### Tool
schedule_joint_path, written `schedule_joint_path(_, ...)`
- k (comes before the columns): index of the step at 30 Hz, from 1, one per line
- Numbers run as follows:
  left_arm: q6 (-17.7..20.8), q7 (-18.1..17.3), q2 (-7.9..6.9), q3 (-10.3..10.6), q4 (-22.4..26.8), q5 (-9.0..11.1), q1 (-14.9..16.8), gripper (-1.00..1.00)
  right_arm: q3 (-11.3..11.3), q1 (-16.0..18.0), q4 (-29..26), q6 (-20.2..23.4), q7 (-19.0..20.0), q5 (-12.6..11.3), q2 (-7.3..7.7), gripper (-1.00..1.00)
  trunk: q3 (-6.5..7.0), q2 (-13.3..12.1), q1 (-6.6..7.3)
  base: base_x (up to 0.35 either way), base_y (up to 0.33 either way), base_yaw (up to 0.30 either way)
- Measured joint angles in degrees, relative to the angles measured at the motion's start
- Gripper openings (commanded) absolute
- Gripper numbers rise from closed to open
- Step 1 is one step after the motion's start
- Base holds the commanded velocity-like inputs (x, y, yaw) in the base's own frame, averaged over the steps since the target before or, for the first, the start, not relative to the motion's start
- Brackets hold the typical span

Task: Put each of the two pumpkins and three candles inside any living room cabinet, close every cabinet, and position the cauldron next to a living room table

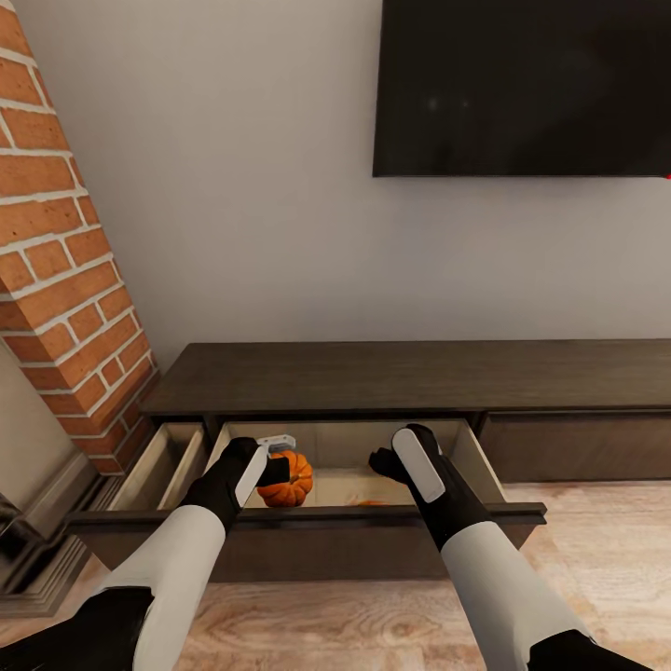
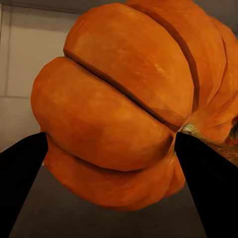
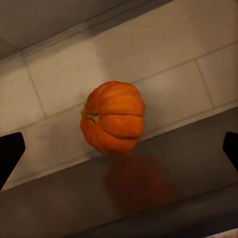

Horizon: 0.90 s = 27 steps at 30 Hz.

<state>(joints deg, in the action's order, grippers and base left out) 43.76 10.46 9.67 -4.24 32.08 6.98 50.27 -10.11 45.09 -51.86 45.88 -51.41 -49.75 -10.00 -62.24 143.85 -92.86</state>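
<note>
Fingers of the left gripper [image 1: 270, 463] are seen in the head view clenched on a pumpkin [image 1: 288, 479], held over the open drawer [image 1: 347, 457] of the cabinet [image 1: 410, 375]; the right gripper [image 1: 384, 461] is held above the same drawer, and its state cannot be told there. By the left wrist view, the pumpkin [image 2: 129, 106] is shown pinched between both dark fingers [image 2: 22, 183]. By the right wrist view, a second pumpkin [image 3: 113, 117] is seen lying on its side on the drawer floor, with the right fingers [image 3: 10, 153] spread wide and released.
</note>
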Motion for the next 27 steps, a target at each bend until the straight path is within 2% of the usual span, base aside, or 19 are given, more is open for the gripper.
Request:
schedule_joint_path(6, 0.0, 0.0, 0.00, 0.0, 0.0, 0.0, 0.0, -1.00, 0.0, 0.0, 0.0, 0.0, 0.0, 0.0, 0.00, 1.00, 0.00, 0.0, 0.00, 0.000, 0.000, 0.000)
schedule_joint_path(7, 0.0, 0.0, 0.00, 0.0, 0.0, 0.0, 0.0, 1.00, 0.0, 0.0, 0.0, 0.0, 0.0, 0.0, 0.00, 1.00, 0.00, 0.0, 0.00, 0.000, 0.000, 0.000)
schedule_joint_path(16, 0.0, 0.1, 0.00, 0.0, 0.0, 0.0, 0.0, 1.00, 0.0, 0.0, 0.0, 0.0, 0.0, 0.0, 0.00, 1.00, 0.00, 0.0, 0.00, 0.000, 0.000, 0.000)
schedule_joint_path(27, 1.1, 0.1, 0.00, -0.5, 0.0, 0.1, 0.1, 1.00, 0.1, 0.0, 0.0, 0.1, 0.1, 0.0, 0.00, 1.00, 2.43, -0.1, 0.29, 0.000, 0.000, 0.000)
